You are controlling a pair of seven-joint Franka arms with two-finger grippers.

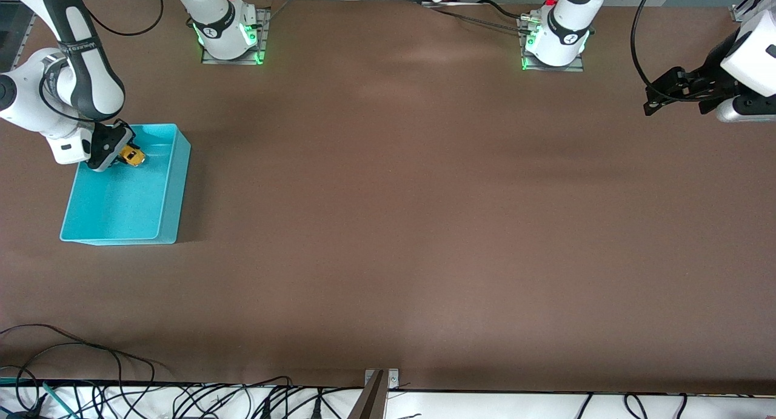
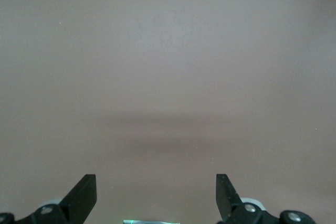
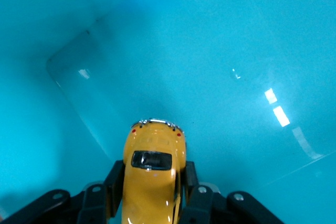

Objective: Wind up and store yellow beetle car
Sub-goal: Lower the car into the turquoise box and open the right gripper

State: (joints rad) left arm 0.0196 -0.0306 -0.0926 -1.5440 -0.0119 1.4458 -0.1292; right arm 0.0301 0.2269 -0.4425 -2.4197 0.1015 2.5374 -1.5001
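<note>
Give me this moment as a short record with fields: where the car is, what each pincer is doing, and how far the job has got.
car: yellow beetle car, gripped by its sides, inside the turquoise bin
right pincer: right pincer shut on the car, in the bin at the end farther from the front camera
left pincer: left pincer open, holding nothing, waiting over bare table at the left arm's end
stage: car in the bin, not yet released

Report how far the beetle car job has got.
Nearly done. The right gripper is shut on the yellow beetle car, holding it inside the turquoise bin. Winding cannot be judged. Left: release the car. The left gripper waits open over bare table.
</note>
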